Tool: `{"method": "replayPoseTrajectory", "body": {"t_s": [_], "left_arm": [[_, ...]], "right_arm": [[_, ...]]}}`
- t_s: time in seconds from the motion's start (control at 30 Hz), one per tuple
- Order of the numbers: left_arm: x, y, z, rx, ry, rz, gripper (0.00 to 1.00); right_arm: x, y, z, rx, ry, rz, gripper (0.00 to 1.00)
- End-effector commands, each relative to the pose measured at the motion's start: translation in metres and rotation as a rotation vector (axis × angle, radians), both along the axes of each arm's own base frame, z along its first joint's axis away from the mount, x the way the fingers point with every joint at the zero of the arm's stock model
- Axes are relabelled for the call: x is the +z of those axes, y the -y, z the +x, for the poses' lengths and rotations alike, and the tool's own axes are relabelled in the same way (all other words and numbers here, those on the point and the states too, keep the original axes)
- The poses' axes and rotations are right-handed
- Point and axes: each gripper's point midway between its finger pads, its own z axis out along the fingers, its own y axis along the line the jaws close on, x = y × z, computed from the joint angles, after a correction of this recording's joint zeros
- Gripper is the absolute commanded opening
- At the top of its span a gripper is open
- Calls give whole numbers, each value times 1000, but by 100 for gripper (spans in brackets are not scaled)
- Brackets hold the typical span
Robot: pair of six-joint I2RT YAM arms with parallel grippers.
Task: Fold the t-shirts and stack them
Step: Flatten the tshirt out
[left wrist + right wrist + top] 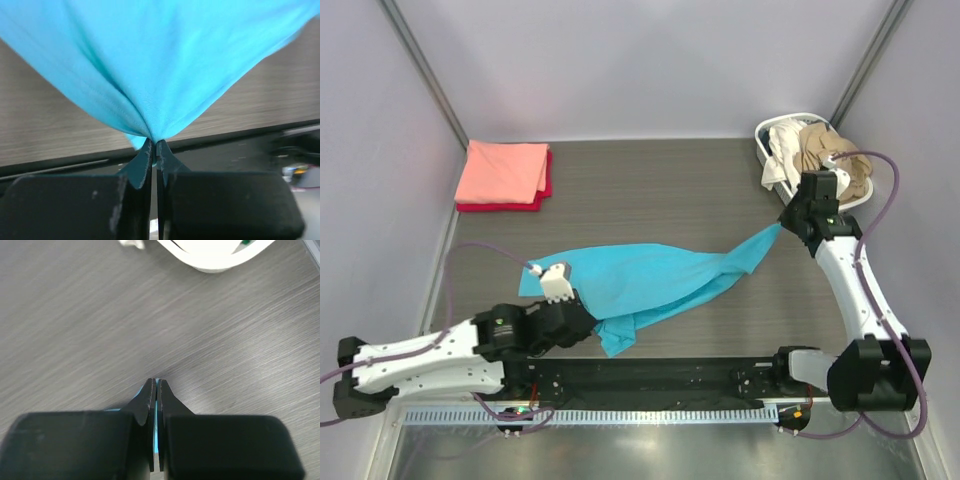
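A turquoise t-shirt (pixel 650 280) is stretched across the middle of the table between both grippers. My left gripper (pixel 572 305) is shut on its near-left part; in the left wrist view the cloth (pixel 160 65) fans out from the closed gripper (pixel 154 142). My right gripper (pixel 785 225) is shut on the shirt's right tip; a thin turquoise strip (pixel 156 425) shows between the closed gripper (pixel 155 381). A folded salmon-pink shirt (pixel 502 170) lies on a folded red shirt (pixel 542 190) at the back left. Tan (pixel 820 150) and white (pixel 782 150) shirts sit crumpled in the basket.
A white plastic laundry basket (pixel 765 128) stands at the back right corner, just behind my right gripper; its rim (pixel 215 257) shows in the right wrist view. A black rail (pixel 650 375) runs along the near table edge. Walls enclose left, back and right.
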Motion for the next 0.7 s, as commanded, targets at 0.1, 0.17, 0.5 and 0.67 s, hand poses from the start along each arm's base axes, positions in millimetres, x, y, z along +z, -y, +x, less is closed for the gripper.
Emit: {"method": "replayPoseTrajectory", "body": {"t_s": [0.1, 0.17, 0.5, 0.67], "left_arm": [[141, -51, 39, 22, 388, 33, 0], [171, -66, 46, 31, 469, 67, 0], [366, -104, 51, -77, 929, 14, 0], [419, -125, 49, -72, 1069, 25, 0]], "right_arm": [[141, -21, -23, 57, 393, 104, 1], [181, -26, -44, 83, 510, 109, 1], [370, -27, -196, 127, 1080, 17, 1], [406, -14, -237, 59, 1180, -9, 1]]}}
